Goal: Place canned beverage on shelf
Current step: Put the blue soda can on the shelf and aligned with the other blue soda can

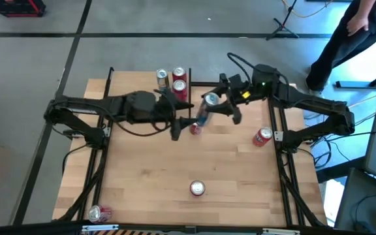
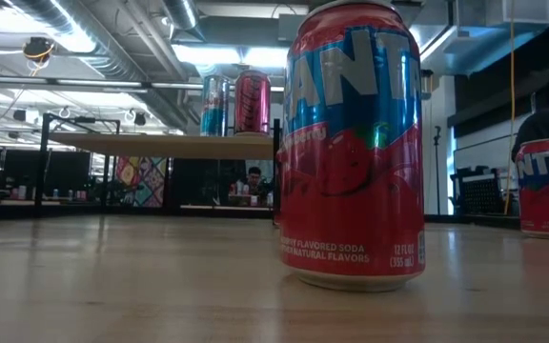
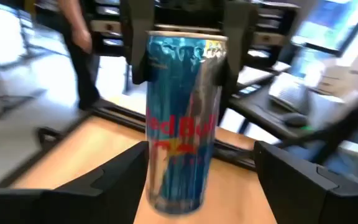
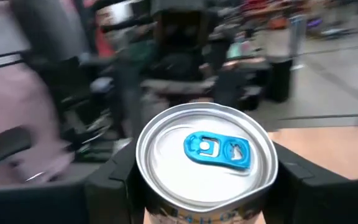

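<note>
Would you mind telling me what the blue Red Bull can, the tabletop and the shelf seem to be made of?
Red Bull can: apparently aluminium, glossy printed blue-and-silver wall; its bare silver lid with a blue pull tab shows in the right wrist view.
Tabletop: light wood, seemingly matte, with visible plank seams.
Shelf: pale wood-looking board on thin black uprights, probably metal, though that is hard to confirm.

Light-wood bench (image 1: pixel 175 163), bare boards down the middle. Off its far right corner a person (image 1: pixel 344 39) in dark clothes stands on the grey floor (image 1: pixel 31 72), with a black tripod stand (image 1: pixel 282 26) just beside them. Way out past the far left corner sits a red crate (image 1: pixel 15 6). Beyond the far edge, in the low view, someone is seated (image 2: pixel 253 181) next to a colourful panel (image 2: pixel 141 181), with silver ducts (image 2: pixel 84 29) overhead.
</note>
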